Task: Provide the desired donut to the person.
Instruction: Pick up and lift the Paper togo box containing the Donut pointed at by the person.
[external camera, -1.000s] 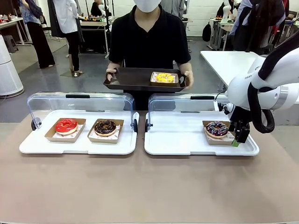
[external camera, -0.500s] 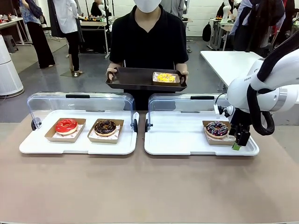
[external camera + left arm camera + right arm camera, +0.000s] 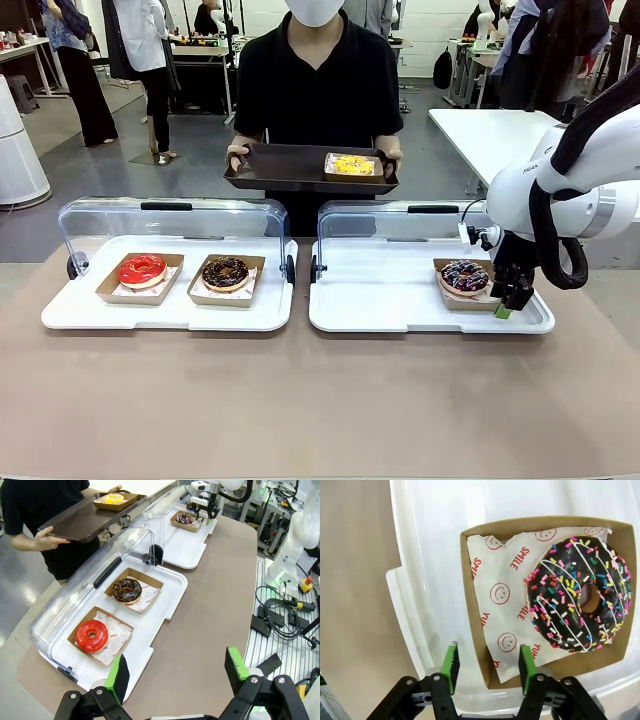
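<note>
A chocolate donut with coloured sprinkles (image 3: 465, 275) (image 3: 577, 597) lies in a brown cardboard box (image 3: 470, 580) at the right end of the right white tray (image 3: 400, 300). My right gripper (image 3: 505, 302) (image 3: 489, 662) is down at the box's right side. Its jaws stand apart astride the box wall, with a gap on both sides, but it is closing. Across the table, the person (image 3: 318, 90) holds a dark brown tray (image 3: 280, 165) carrying a yellow-topped donut (image 3: 351, 165). My left gripper (image 3: 177, 672) hovers open above the table's left end, holding nothing.
The left white tray (image 3: 170, 315) holds a red donut (image 3: 142, 269) and a chocolate donut (image 3: 225, 272), each in its own box. Clear lids (image 3: 170, 215) stand open behind both trays. Bare brown tabletop (image 3: 320, 400) runs along the near side.
My right gripper's jaws have narrowed around the box wall and it has settled slightly lower. The person's tray has shifted a little.
</note>
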Controlling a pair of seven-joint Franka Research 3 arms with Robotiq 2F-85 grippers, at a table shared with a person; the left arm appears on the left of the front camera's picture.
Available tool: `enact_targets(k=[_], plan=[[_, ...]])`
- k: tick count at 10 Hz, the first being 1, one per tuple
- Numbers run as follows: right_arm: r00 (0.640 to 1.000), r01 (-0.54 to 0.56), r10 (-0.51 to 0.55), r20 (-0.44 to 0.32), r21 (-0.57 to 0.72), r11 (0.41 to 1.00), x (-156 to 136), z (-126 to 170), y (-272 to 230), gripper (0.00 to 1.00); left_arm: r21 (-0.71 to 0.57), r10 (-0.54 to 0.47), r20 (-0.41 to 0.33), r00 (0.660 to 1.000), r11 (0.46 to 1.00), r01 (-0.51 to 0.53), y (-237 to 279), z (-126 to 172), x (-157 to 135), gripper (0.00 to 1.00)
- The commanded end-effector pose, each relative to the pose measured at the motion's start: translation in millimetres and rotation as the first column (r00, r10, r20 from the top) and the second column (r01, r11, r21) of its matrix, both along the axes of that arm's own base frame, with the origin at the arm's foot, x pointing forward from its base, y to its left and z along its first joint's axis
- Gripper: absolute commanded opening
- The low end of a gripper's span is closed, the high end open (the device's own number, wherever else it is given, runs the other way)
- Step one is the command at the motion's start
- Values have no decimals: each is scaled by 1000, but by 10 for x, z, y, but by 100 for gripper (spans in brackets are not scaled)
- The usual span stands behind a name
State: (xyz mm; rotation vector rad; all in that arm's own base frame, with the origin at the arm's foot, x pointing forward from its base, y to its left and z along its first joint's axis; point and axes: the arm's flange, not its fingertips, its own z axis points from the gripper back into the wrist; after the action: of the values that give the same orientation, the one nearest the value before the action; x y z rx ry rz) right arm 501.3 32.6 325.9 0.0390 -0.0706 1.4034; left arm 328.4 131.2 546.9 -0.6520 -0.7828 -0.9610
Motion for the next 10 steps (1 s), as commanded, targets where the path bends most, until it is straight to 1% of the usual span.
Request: enact_targets(k=[1,2,3,4,6,7,8,9,10], plan=[[1000,-14,14,2,16,1000,62,-19,-28,0,-16,-6,18,1000,1000,6,10,-5,-1,100],[1000,-14,14,2,16,1000,63,-18,-27,0,-16,-6,18,1000,1000,6,10,-5,-1,100],[1000,-19,19,1,20,1000,60,-18,-25,2,-16,-6,18,1000,1000,6,10,-5,-1,100],[1000,-21,21,0,22,1000,56,-20,-27,0,-16,-6,18,1000,1000,6,10,-5,-1,100],[1000,-25,25,3,17,1000,51,-23,-35,0,-16,-6,18,1000,1000,6,10,-5,-1,100],[999,-36,36,9,2,999,-3,-2,-16,0,-16,-6,18,1000,1000,6,10,-5,-1,100],[998,-57,58,25,-24,998,-132,74,47,0,-16,-6,18,1000,1000,6,10,-5,-1,100],[997,-68,69,26,-48,997,-323,225,145,0,-16,-6,18,1000,1000,6,10,-5,-1,100],[1000,-31,31,-1,-48,998,-554,452,252,0,-16,-6,18,1000,1000,6,10,-5,-1,100]])
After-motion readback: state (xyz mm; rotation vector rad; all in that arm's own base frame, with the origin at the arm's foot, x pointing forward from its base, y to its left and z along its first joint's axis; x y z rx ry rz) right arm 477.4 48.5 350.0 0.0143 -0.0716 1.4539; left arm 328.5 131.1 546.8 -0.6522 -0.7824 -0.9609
